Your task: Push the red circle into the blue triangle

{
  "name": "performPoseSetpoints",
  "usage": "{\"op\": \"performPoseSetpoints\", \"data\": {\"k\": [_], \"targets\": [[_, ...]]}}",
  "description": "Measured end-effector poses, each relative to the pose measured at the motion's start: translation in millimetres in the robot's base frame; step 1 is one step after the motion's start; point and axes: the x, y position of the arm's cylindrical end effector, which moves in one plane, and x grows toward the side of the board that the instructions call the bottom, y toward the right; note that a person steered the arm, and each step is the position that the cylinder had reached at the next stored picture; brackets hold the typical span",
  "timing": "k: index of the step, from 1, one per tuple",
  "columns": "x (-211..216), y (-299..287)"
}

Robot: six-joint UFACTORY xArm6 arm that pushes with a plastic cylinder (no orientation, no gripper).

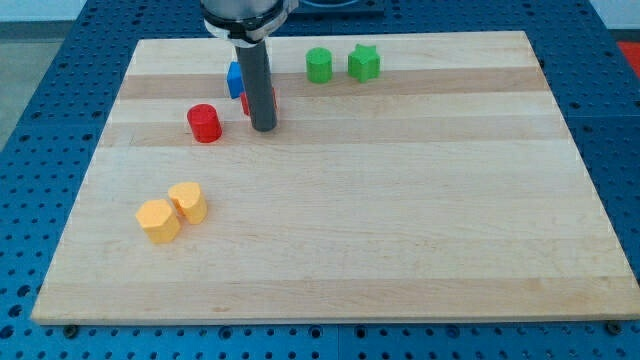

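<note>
The red circle [204, 123] lies on the wooden board [340, 220] at the view's upper left. My tip [264, 128] rests on the board a short way to its right. A blue block [235, 79] stands above the tip, mostly hidden by the rod, so its shape is unclear. Another red block [271, 101] peeks out from behind the rod just below the blue one; its shape is hidden. The red circle sits below and left of the blue block, apart from it.
A green round block [319, 65] and a green star [364, 63] stand near the view's top edge, right of the rod. Two yellow blocks [158, 220] [188, 201] touch each other at the view's lower left. The board lies on a blue perforated table.
</note>
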Motion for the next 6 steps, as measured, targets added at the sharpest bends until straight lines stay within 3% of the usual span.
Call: {"op": "performPoseSetpoints", "data": {"k": [2, 4, 6], "targets": [[39, -50], [3, -69], [2, -107]]}}
